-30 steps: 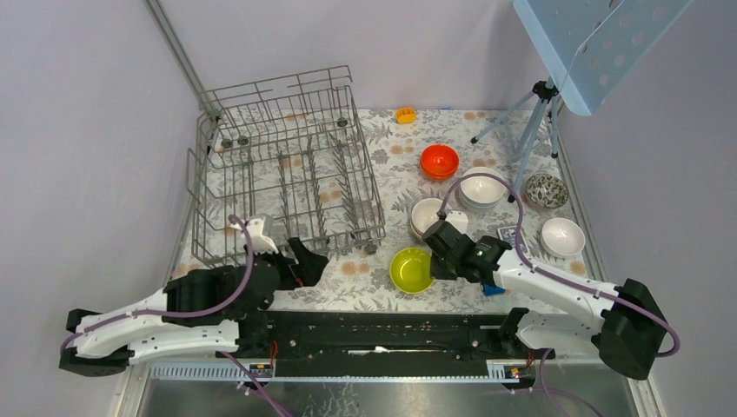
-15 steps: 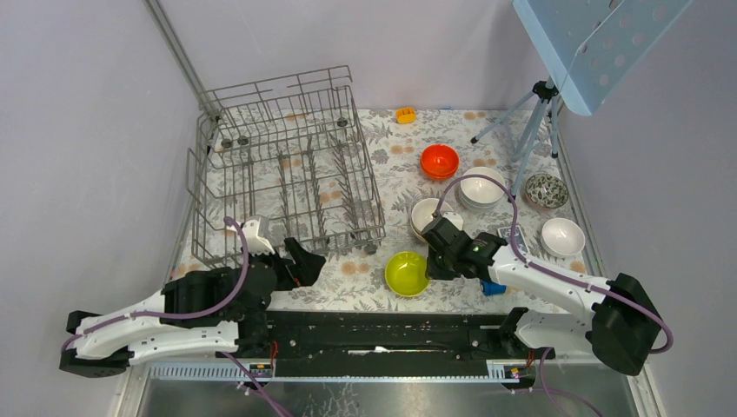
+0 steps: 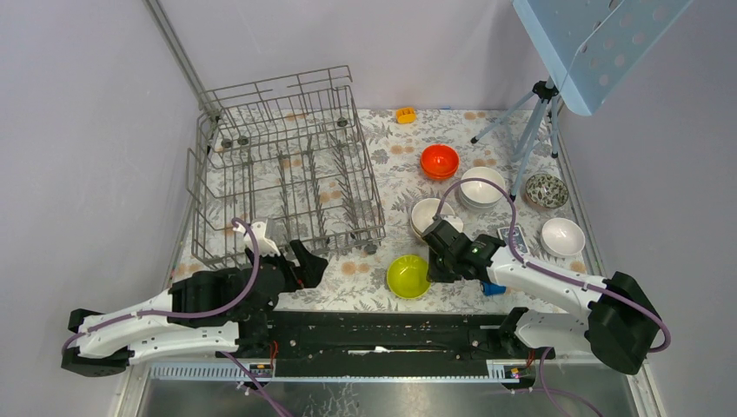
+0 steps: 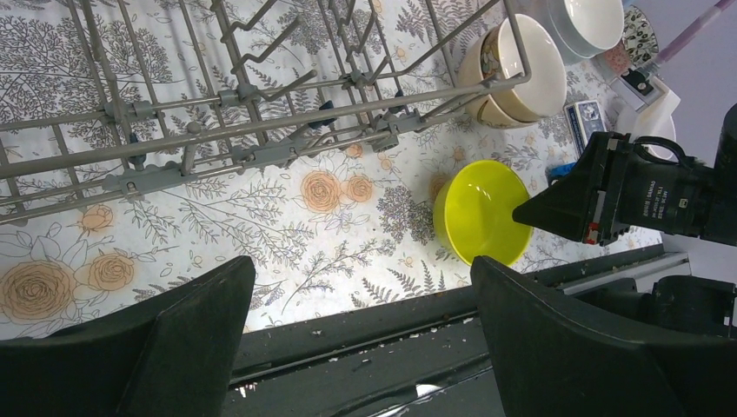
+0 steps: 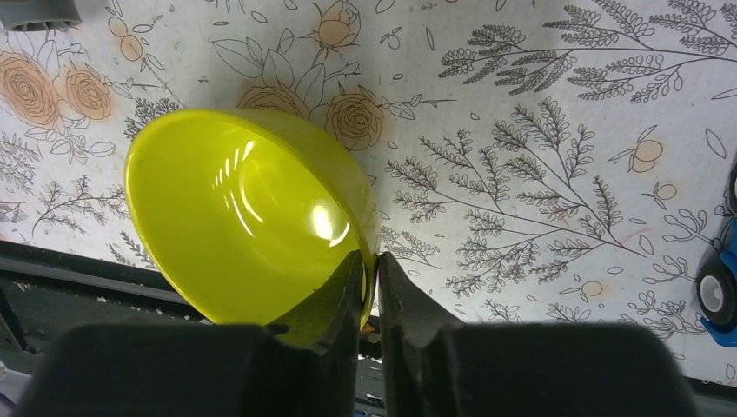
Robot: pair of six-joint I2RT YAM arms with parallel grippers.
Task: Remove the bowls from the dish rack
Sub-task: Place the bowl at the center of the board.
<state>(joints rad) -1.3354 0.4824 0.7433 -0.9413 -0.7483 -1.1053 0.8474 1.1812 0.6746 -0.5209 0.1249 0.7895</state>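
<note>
The grey wire dish rack [image 3: 287, 165] stands at the back left, and I see no bowl in it. My right gripper [image 3: 431, 267] is shut on the right rim of a yellow-green bowl [image 3: 407, 274], tilted just above the floral mat; the right wrist view shows the rim [image 5: 235, 208] pinched in that gripper [image 5: 370, 271]. An orange-red bowl [image 3: 440, 161], stacked white bowls [image 3: 482, 188], beige bowls [image 3: 426, 215], a dark patterned bowl [image 3: 547, 189] and a white bowl [image 3: 562, 236] sit on the mat at right. My left gripper [image 3: 294, 263] is open and empty in front of the rack [image 4: 261, 130].
A small blue toy car [image 3: 494, 287] lies just right of the right gripper, also in the right wrist view [image 5: 720, 295]. A tripod [image 3: 534, 122] stands at the back right, and a small yellow object [image 3: 405, 115] lies at the back. A black rail [image 3: 382, 326] runs along the near edge.
The right gripper has barely moved the yellow-green bowl. The left arm has shifted a little.
</note>
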